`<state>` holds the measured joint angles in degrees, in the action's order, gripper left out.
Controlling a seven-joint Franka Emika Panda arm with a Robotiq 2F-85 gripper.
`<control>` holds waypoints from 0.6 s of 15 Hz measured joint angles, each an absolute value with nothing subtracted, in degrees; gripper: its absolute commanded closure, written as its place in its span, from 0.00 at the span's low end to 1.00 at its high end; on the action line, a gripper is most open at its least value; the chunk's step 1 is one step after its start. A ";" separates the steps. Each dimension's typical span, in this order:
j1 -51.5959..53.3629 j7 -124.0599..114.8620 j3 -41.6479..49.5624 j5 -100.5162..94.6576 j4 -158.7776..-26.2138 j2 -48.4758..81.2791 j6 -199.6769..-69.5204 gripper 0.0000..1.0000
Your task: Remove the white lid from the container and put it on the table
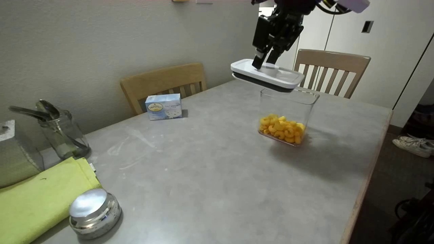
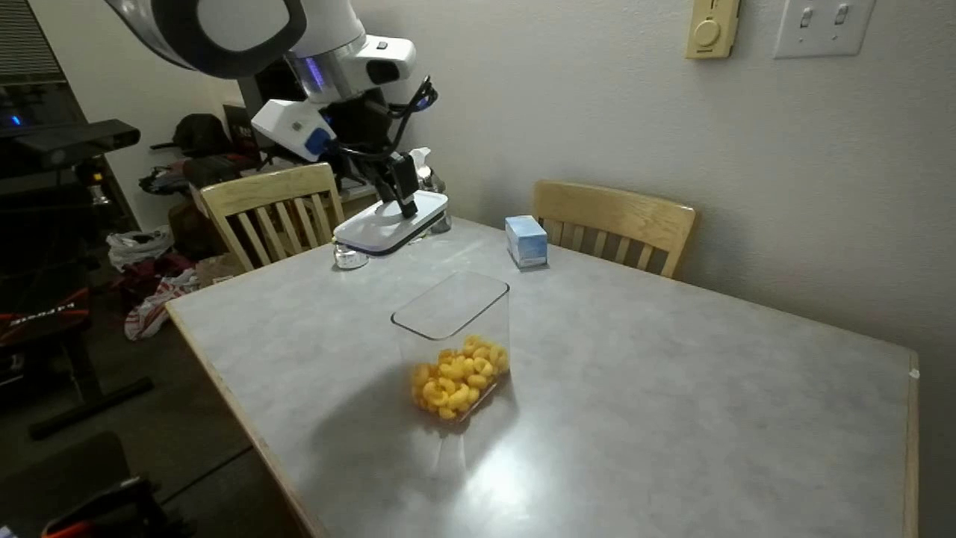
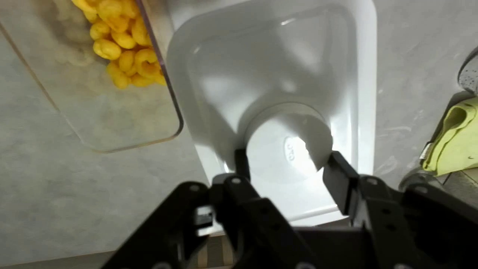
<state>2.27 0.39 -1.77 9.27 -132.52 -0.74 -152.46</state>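
The white lid (image 1: 286,77) is tilted in the air, off the container. My gripper (image 1: 264,63) is shut on its raised round centre tab, with a finger on either side of the tab in the wrist view (image 3: 287,160). In an exterior view the lid (image 2: 388,224) shows its dark seal edge. The container (image 1: 288,105), a see-through box with yellow-orange snack pieces, stands upright and open on the grey table (image 1: 203,176). It also shows in an exterior view (image 2: 489,317) and at the upper left of the wrist view (image 3: 127,123), beside the lid.
A blue-white box (image 1: 164,107) stands near the wall-side edge. A shiny metal tin (image 1: 95,215), a yellow cloth (image 1: 44,200), a glass jar with utensils (image 1: 64,139) and a grey block (image 1: 17,156) are at one end. Wooden chairs (image 2: 620,224) stand around the table.
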 measured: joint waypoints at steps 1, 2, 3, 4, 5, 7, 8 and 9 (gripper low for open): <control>2.68 -0.21 -2.21 9.26 -132.73 -0.73 -152.53 0.72; 3.04 -0.94 -2.63 9.22 -132.93 -0.69 -152.60 0.72; 3.41 -1.96 -2.99 8.94 -133.17 -0.61 -152.68 0.72; 3.77 -3.24 -3.34 8.56 -133.40 -0.47 -152.73 0.72; 4.08 -4.55 -3.65 8.14 -133.67 -0.28 -152.75 0.72; 4.59 -7.61 -4.21 6.72 -134.08 0.39 -152.80 0.72; 4.83 -9.52 -4.39 5.53 -134.35 0.83 -152.88 0.72; 5.06 -11.76 -4.44 3.91 -134.62 1.27 -153.00 0.72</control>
<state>5.06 -11.76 -4.44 3.91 -134.62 1.27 -153.00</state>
